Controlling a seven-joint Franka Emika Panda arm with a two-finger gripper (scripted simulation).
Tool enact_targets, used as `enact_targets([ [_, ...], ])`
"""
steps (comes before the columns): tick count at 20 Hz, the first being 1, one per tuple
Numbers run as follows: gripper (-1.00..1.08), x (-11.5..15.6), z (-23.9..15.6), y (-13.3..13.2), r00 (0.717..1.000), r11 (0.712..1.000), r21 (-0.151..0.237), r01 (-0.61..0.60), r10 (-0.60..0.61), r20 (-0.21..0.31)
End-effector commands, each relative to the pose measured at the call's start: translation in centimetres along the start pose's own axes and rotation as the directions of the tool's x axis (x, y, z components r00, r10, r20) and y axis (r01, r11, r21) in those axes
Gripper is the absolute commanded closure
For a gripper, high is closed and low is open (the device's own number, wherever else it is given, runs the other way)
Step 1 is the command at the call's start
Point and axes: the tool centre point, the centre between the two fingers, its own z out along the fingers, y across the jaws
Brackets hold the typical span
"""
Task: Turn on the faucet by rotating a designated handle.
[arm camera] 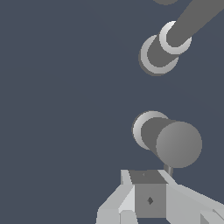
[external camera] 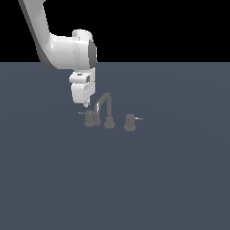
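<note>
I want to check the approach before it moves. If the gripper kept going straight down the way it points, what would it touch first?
Most likely the handle: the gripper hangs just above that knob's thin lever beside the spout. The wrist view shows the lever right by the fingers, though depth is unclear.

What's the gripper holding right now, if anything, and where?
Nothing that shows. The gripper hangs just above the handle on the exterior view's left of the faucet. Whether the jaws touch its lever cannot be told.

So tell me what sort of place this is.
Likely a bare simulated test scene, not a real kitchen: a small dull-grey metal faucet stands alone on a flat slate-blue floor under a black void, with a white robot arm overhead.
</note>
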Motion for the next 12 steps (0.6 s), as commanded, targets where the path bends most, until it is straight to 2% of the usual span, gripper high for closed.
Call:
enact_targets([
  [1, 1.08, -0.2, 1.2, -0.4, 0.999, 0.999, 0.011, -0.036, 0.036, -0.015],
  [12, 1.08, -0.7, 3.4, -0.8, 0.995, 0.995, 0.029, -0.091, 0.092, -0.038],
])
